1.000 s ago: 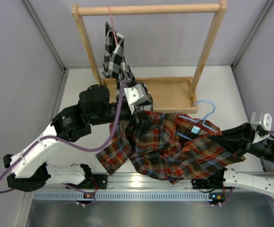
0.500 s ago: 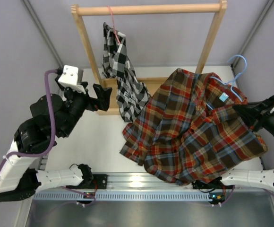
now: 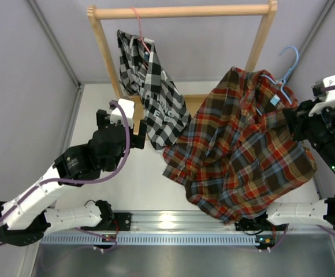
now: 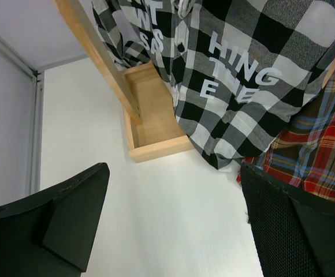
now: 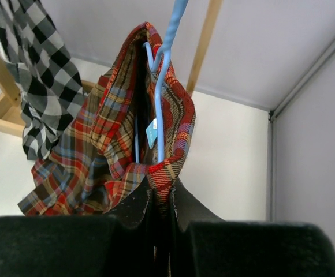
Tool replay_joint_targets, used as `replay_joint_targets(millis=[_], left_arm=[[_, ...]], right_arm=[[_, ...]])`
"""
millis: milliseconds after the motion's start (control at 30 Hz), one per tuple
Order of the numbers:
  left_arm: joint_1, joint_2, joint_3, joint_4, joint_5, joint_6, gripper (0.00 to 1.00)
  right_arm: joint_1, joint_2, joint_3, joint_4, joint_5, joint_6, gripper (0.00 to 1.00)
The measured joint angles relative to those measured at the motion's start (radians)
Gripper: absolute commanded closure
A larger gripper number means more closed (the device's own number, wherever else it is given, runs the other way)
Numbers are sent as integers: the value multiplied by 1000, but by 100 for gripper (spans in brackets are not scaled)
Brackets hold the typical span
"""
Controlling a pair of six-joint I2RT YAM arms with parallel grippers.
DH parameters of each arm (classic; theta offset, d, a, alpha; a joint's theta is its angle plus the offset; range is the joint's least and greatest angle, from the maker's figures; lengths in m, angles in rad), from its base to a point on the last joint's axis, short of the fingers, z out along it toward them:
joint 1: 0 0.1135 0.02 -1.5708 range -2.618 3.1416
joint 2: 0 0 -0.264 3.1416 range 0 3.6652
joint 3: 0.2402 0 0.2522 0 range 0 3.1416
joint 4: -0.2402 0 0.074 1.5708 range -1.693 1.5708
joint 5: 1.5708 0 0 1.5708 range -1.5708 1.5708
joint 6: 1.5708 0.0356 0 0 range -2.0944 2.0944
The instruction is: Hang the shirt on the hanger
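Shirt (image 5: pixel 98 150) hangs — pinched in right tool (image 5: pixel 160 202).

A black-and-white checked shirt (image 3: pixel 156 98) hangs on a pink-red hanger (image 3: pixel 137 26) from the wooden rack (image 3: pixel 202 10).

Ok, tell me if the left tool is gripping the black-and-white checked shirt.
No, the left tool is open and empty, apart from the checked shirt on the rack.

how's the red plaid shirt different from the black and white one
The red plaid shirt is red, orange and blue; the checked shirt is black and white with printed letters. The checked shirt hangs from the wooden rail on a pink hanger; the plaid shirt is held by the right hand. Both hang limp.
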Motion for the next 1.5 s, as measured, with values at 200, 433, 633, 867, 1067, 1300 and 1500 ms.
replay_joint_targets(millis=[200, 433, 633, 867, 1067, 1300, 1500], left_arm=[[3, -91, -56, 6, 13, -29, 2], [3, -239, -172, 43, 20, -45, 2], [3, -351, -378, 140, 5, -29, 2], [15, -389, -428, 195, -29, -19, 2], [16, -423, -436, 216, -51, -18, 2], [17, -460, -471, 217, -58, -18, 2], [17, -460, -496, 216, -61, -15, 2]], right_arm=[[-56, 138, -1, 86, -192, -59, 100], [-344, 324, -141, 347, -359, -61, 100], [-402, 415, 24, 474, -211, -188, 100], [-423, 447, 179, 609, -108, -272, 100], [-435, 432, 85, 632, -139, -239, 100], [-457, 462, -35, 739, -228, -180, 100], [-460, 517, -47, 892, -232, -163, 100]])
